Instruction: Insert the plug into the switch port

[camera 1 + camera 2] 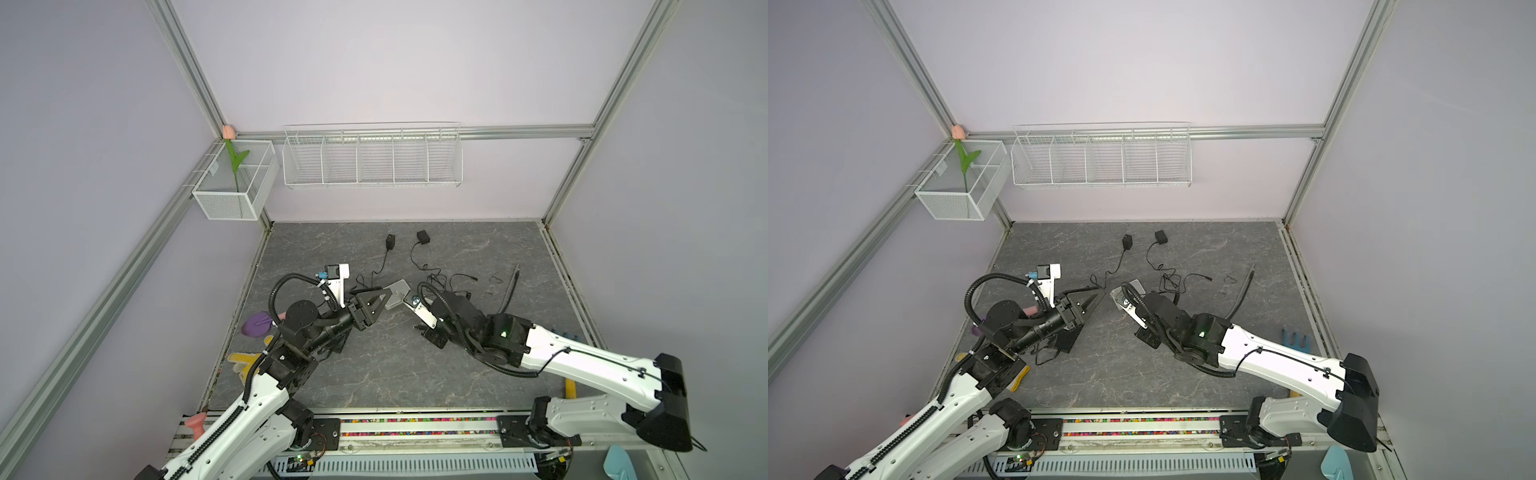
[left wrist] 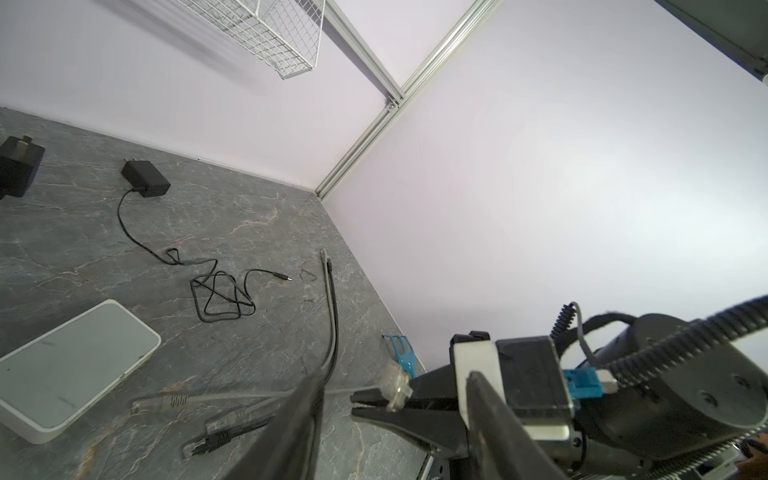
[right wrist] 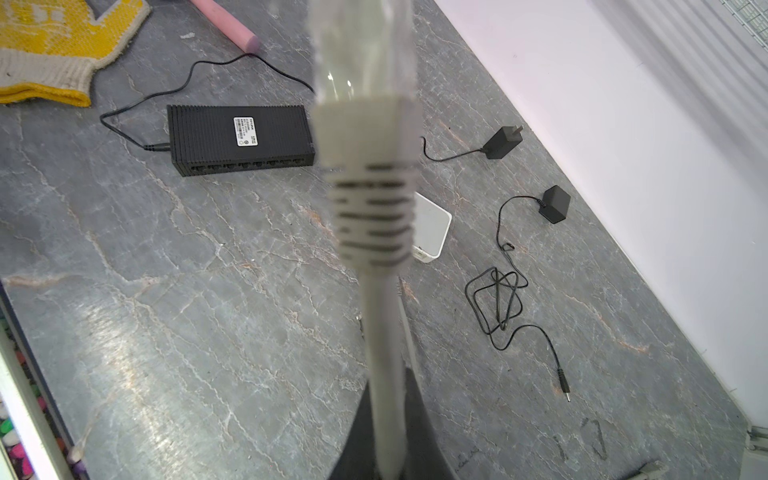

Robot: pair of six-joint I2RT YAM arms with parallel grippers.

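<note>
Plug (image 3: 363, 54): clear-tipped, on the end of a grey cable (image 3: 384, 374), right in front of the right wrist camera and up in the air, not on the tabletop (image 3: 166, 311).
Right gripper (image 2: 370, 405): fingers closed on the cable just behind the plug, which sticks out past them.
Left gripper (image 1: 1098, 295): fingers (image 2: 490, 411) apart, one on either side of the held plug in the left wrist view. They touch nothing that I can see.
Switch (image 3: 241, 139): black box lying flat on the tabletop, its row of ports (image 3: 245, 166) facing along the surface (a thin black lead already enters one end). It is well apart from the plug.
Done: pick-up, judging by the plug being held clear of the tabletop.
Left: carrying the plug to a port, squaring it up and pushing it home. No port looks filled, though they are too small to be sure.
Likely step in hand: perhaps a hand-over or a steadying grip between the two grippers.
Bystanders: white box (image 2: 70, 365) and spare plugs (image 2: 162, 403) lie loose nearby.
</note>
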